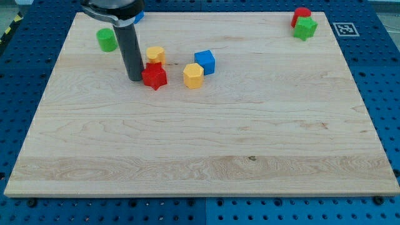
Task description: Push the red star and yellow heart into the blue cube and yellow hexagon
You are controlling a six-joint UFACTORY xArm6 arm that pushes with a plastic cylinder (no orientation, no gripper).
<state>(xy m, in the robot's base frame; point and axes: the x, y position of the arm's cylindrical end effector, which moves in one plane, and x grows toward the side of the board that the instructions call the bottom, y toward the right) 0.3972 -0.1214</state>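
Observation:
My tip (135,78) stands on the board just left of the red star (154,76), touching or nearly touching it. The yellow heart (155,54) sits right above the star, up against it. The yellow hexagon (194,75) lies a short way right of the star, with a small gap between them. The blue cube (205,62) sits just up and right of the hexagon, nearly touching it.
A green cylinder (107,39) stands at the upper left. A red block (302,15) and a green star (305,27) sit together at the upper right corner. A blue block (139,16) peeks out behind the arm at the top. The wooden board (206,144) has blue pegboard around it.

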